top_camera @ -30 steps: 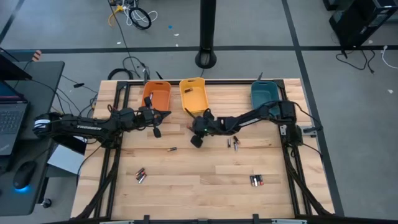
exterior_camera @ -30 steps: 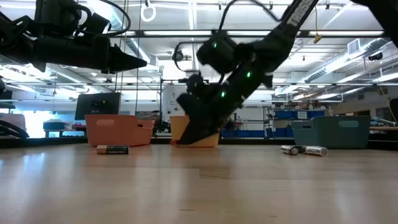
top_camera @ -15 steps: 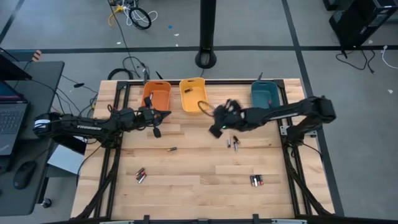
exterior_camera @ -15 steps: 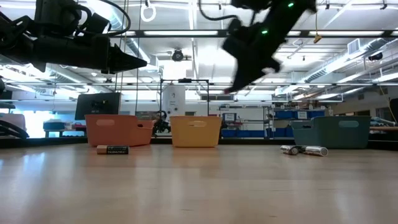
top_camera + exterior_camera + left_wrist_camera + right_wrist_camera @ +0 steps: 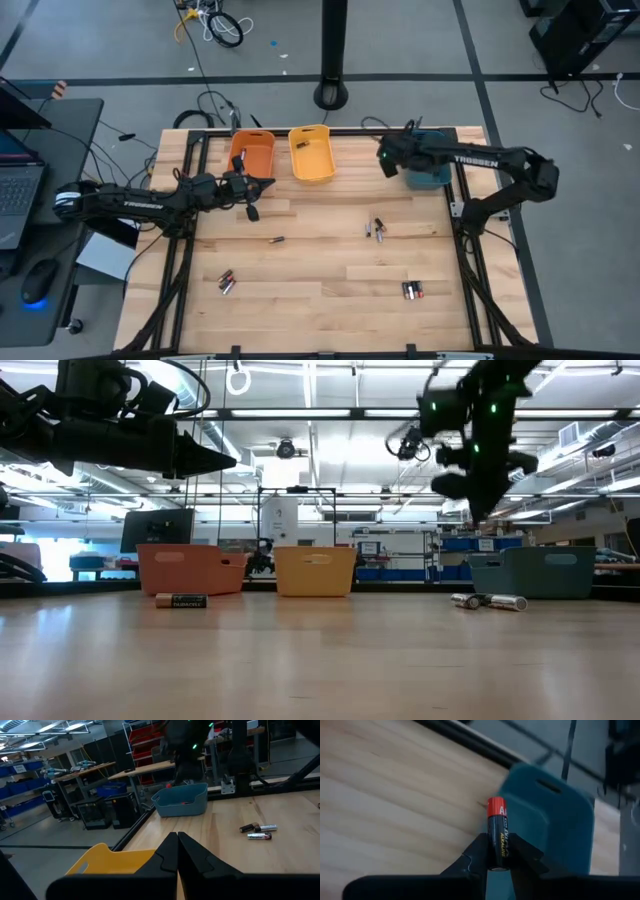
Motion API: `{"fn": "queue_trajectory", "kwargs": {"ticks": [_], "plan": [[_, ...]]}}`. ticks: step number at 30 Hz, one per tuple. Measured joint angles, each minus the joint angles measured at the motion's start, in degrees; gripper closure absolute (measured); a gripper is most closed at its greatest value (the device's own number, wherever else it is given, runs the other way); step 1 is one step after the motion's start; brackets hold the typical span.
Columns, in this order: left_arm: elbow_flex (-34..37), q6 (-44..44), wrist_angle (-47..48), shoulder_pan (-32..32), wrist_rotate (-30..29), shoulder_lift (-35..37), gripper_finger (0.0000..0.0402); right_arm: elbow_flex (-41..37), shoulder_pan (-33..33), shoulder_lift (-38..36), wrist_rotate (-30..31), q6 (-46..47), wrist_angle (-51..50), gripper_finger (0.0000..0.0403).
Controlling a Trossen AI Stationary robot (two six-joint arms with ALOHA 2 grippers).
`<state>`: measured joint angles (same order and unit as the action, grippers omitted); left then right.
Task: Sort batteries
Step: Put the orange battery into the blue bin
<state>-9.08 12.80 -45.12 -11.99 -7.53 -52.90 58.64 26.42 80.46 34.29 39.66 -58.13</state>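
Midway: right gripper fingers clamp red-capped battery over teal bin, at 1 o'clock on surface. Left gripper fingers pressed together, empty, near orange bin. Judged left: loose cells at 5, 7, centre.

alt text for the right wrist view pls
The right claw grips a black cylindrical battery with a red end, held over the edge of a teal plastic bin that stands on the pale wooden table.
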Motion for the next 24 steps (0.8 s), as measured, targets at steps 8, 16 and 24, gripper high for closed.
{"fn": "queue_trajectory", "kwargs": {"ticks": [8, 16, 24], "plan": [[0.00, 0.11, 0.15, 0.00, 0.00, 0.00, 0.0392, -10.20, 10.74, 0.01, -7.90, -0.86, 10.25, 0.0340], [0.00, 0.23, 0.37, 0.00, 0.00, 0.00, 0.0392, -16.83, 14.39, 0.01, -8.90, 0.25, 19.72, 0.0340], [0.00, 0.07, 0.46, 0.00, 0.00, 0.00, 0.0392, -21.06, 17.26, 0.03, -8.97, 0.31, 25.17, 0.0340]]}}
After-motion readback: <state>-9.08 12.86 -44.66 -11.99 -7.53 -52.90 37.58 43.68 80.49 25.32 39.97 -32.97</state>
